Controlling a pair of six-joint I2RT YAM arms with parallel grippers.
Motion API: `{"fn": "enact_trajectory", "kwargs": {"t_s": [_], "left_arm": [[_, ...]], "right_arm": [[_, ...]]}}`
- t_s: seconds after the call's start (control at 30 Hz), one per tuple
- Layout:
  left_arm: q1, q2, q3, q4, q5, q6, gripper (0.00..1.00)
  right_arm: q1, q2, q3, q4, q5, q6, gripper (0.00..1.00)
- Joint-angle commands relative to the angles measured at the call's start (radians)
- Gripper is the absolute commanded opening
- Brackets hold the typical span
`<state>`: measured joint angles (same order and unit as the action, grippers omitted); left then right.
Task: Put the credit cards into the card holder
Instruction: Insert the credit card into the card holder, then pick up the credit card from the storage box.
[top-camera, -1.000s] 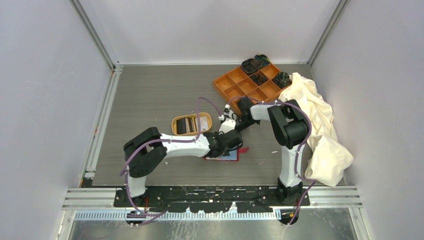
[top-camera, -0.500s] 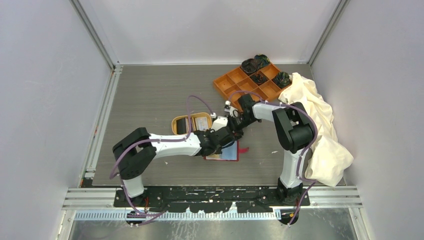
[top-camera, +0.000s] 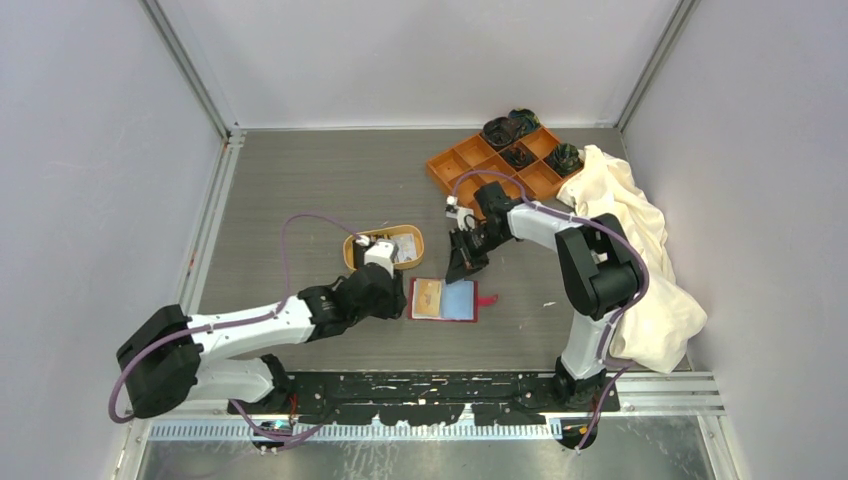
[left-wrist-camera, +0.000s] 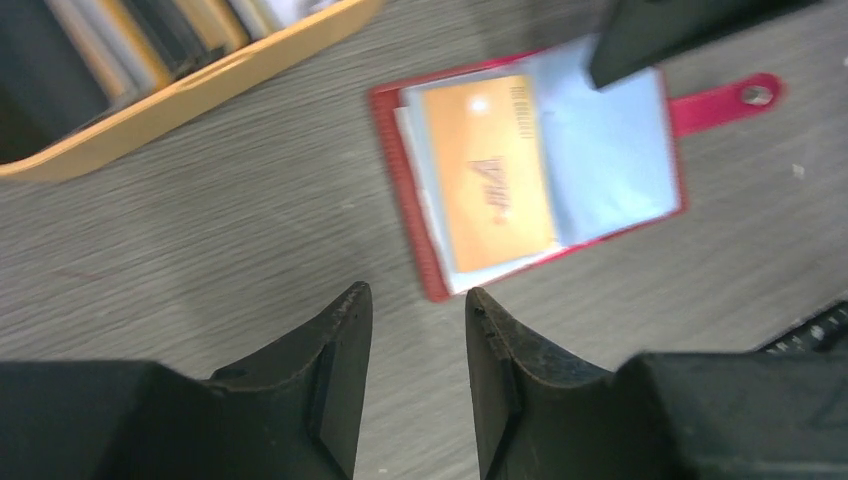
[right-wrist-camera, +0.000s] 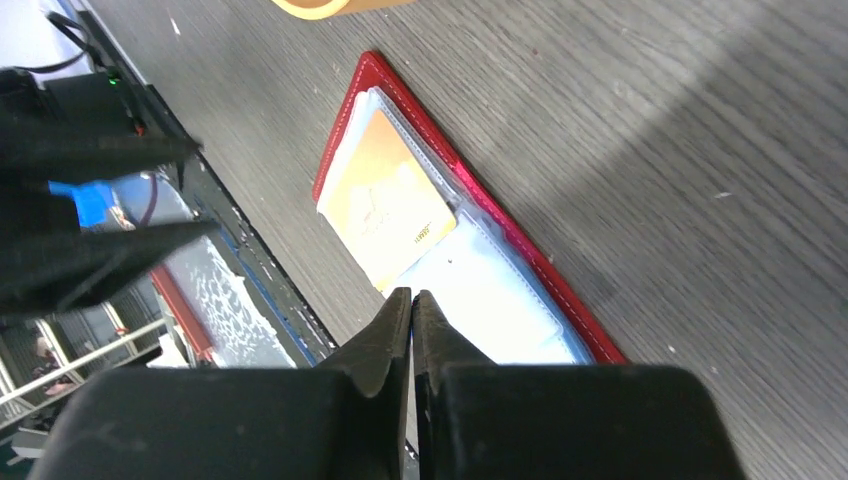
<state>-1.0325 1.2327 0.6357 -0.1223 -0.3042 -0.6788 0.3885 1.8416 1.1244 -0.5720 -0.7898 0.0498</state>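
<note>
A second earlier both arms had crowded over the card holder (top-camera: 458, 300), hiding most of it. By this moment they had drawn apart and the holder lay uncovered, spread open and flat on the table, snap tab pointing away from the left arm.

A tan-gold card (left-wrist-camera: 490, 185) sat in the holder's left half, square to the pocket and apparently seated under the clear sleeve; the right half showed only blue lining.

The left gripper (left-wrist-camera: 415, 300) had pulled back to the holder's left side, and its fingers, which had widened over the last second, were spread with nothing between them. The right gripper (right-wrist-camera: 411, 296) had lifted off to the holder's far edge, above the blue half, its fingers newly pressed together on nothing.

Judged from this, one card had just been delivered and released, and neither arm carried anything. More credit cards (left-wrist-camera: 130, 45) stood on edge in the oval tan dish (left-wrist-camera: 200, 100), just beyond the holder's left corner, so the next fetch probably fell to the left arm, which sat nearest that dish
</note>
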Motion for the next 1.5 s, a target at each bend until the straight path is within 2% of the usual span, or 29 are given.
{"fn": "enact_trajectory", "kwargs": {"t_s": [0.0, 0.2, 0.4, 0.87, 1.07, 1.2, 1.47], "left_arm": [[0.093, -0.034, -0.081, 0.116, 0.102, -0.03, 0.39], [0.126, 0.072, -0.06, 0.13, 0.123, -0.018, 0.3], [0.132, 0.203, -0.013, 0.137, 0.17, -0.015, 0.26], [0.132, 0.312, -0.004, 0.24, 0.34, -0.052, 0.21], [0.132, 0.264, -0.031, 0.241, 0.33, -0.061, 0.22], [0.132, 0.18, -0.06, 0.225, 0.312, -0.06, 0.23], [0.134, -0.114, -0.128, 0.183, 0.253, 0.036, 0.3]], "right_arm": [[0.05, 0.013, 0.032, -0.011, 0.073, -0.005, 0.07], [0.077, 0.047, 0.034, -0.012, 0.149, 0.001, 0.05], [0.104, 0.071, 0.048, -0.013, 0.167, 0.02, 0.05], [0.125, 0.1, 0.074, 0.036, 0.076, 0.087, 0.06], [0.125, 0.091, 0.081, 0.027, 0.052, 0.074, 0.07], [0.119, 0.048, 0.1, -0.023, 0.071, 0.009, 0.08], [0.111, -0.225, 0.093, -0.071, 0.107, -0.182, 0.12]]}}
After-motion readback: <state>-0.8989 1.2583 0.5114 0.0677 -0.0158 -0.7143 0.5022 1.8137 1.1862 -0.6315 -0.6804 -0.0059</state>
